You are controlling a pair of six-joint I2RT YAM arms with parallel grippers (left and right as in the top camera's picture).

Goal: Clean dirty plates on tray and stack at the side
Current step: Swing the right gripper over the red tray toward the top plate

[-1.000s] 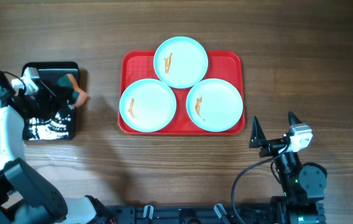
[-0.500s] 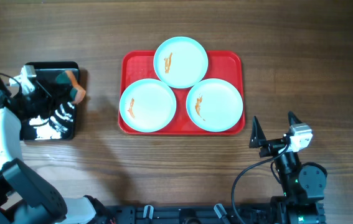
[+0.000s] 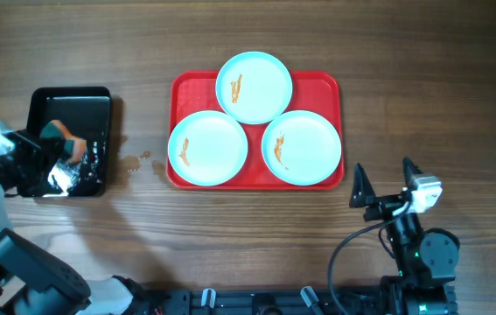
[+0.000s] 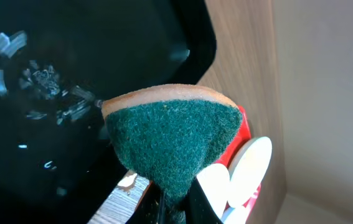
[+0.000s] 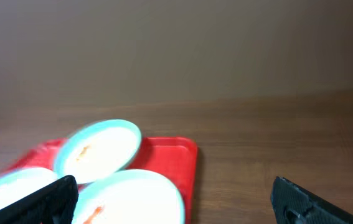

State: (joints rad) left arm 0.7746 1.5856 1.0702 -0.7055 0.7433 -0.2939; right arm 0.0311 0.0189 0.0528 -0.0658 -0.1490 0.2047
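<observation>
While three plates (image 3: 254, 87) sit streaked with orange on the red tray (image 3: 326, 80), two in front and one at its far rim, I hold the left gripper (image 3: 53, 150) clenched on a green-and-orange sponge (image 4: 170, 140) over the wet black tray (image 3: 101, 94). The right gripper (image 3: 383, 171) waits spread wide near the red tray's corner, grasping nothing. As I judge it, wetting the sponge is the step in hand and no plate is clean yet. Next I must carry the sponge to the nearest plate (image 3: 208, 149) and press it flat on the smear (image 3: 185, 152).
</observation>
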